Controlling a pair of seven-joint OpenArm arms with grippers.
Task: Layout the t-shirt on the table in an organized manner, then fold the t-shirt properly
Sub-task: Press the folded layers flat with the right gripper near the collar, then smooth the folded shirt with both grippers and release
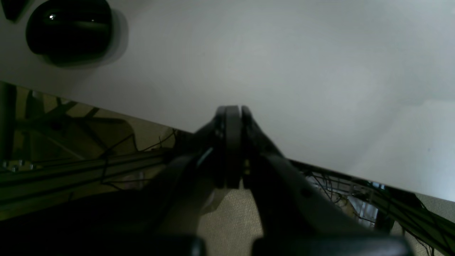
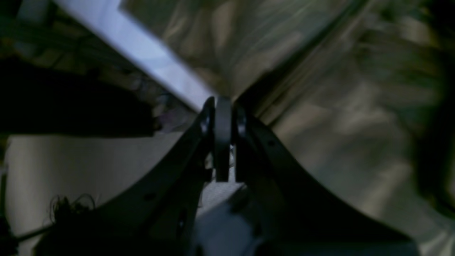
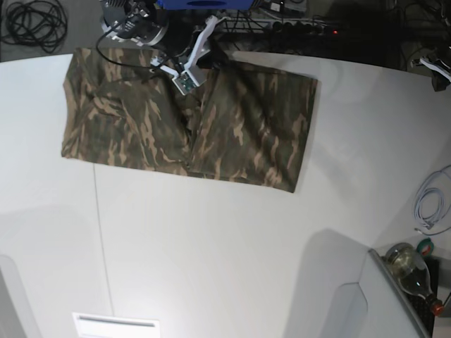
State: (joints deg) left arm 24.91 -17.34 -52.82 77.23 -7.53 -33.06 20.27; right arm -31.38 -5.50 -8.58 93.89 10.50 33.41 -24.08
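One camouflage t-shirt (image 3: 187, 123) lies spread on a wide white tabletop (image 3: 232, 246), with the right tool (image 2: 223, 106) at its far edge.

Most of the tabletop on the near side of the t-shirt is bare, crossed by a thin dark seam line (image 3: 102, 243); coiled black cables (image 3: 32, 21) lie on the floor beyond the t-shirt, and a white cable (image 3: 431, 204) and a glass bottle (image 3: 409, 271) sit well off to its side. In the right wrist view the right tool's fingers are pressed together above blurred camouflage cloth; whether they pinch it I cannot tell. In the left wrist view the left tool (image 1: 233, 110) is closed on nothing, over bare tabletop well apart from the t-shirt, near a dark rounded object (image 1: 69, 30).
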